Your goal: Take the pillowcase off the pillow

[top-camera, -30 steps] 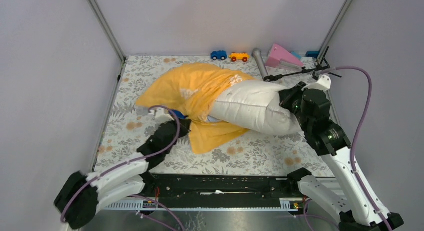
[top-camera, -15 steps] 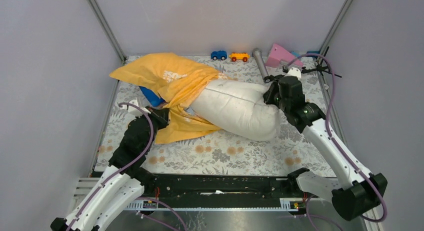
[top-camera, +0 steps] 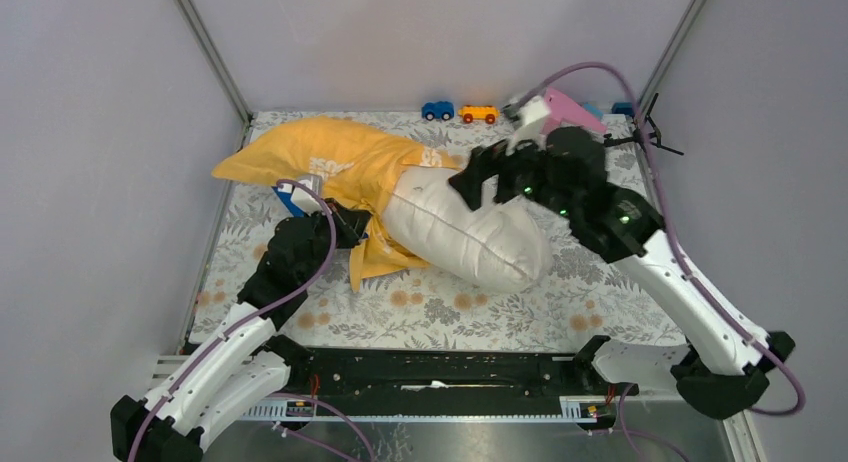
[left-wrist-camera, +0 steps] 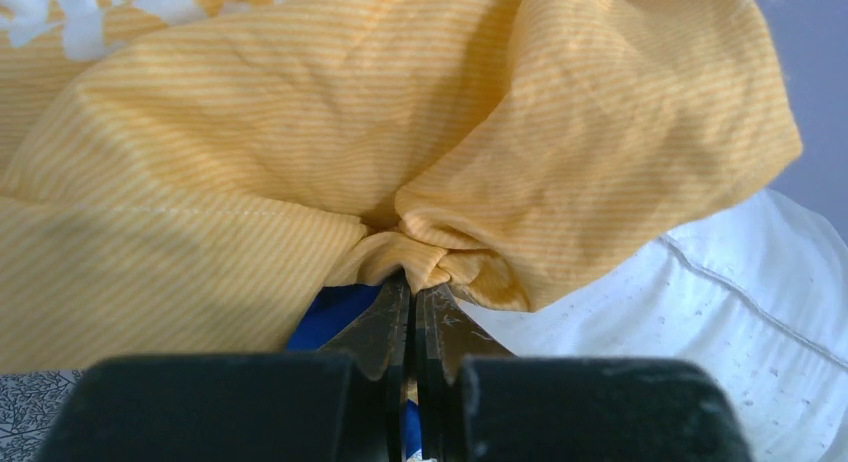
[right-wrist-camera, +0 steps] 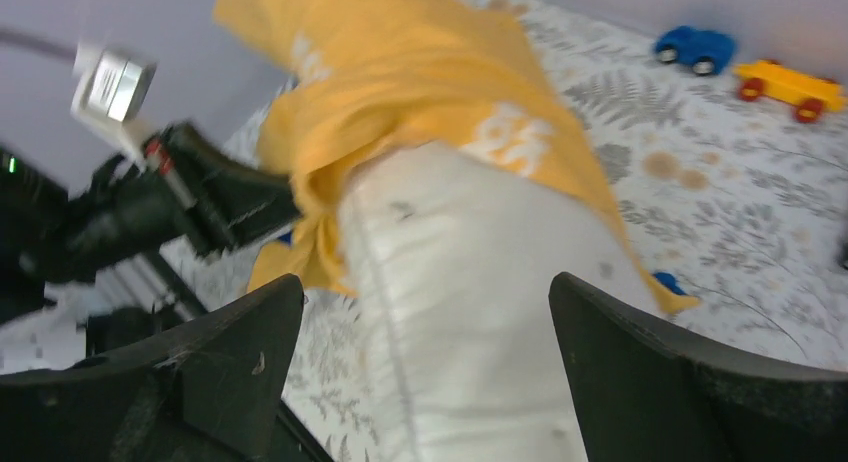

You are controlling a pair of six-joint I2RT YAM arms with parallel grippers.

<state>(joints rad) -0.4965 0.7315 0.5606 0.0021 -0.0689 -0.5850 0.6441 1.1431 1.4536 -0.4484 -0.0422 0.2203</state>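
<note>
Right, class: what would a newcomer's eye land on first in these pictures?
The yellow-orange pillowcase, bunched over the far-left end of the plump white pillow at the centre of the top view. Next, the left gripper pinching a fold of that fabric, while the right gripper hovers open above the pillow.

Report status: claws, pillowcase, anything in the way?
Left claw shut on pillowcase. Right claw open over pillow. Pillow's left end inside pillowcase. Toy cars at far edge, apart.
</note>
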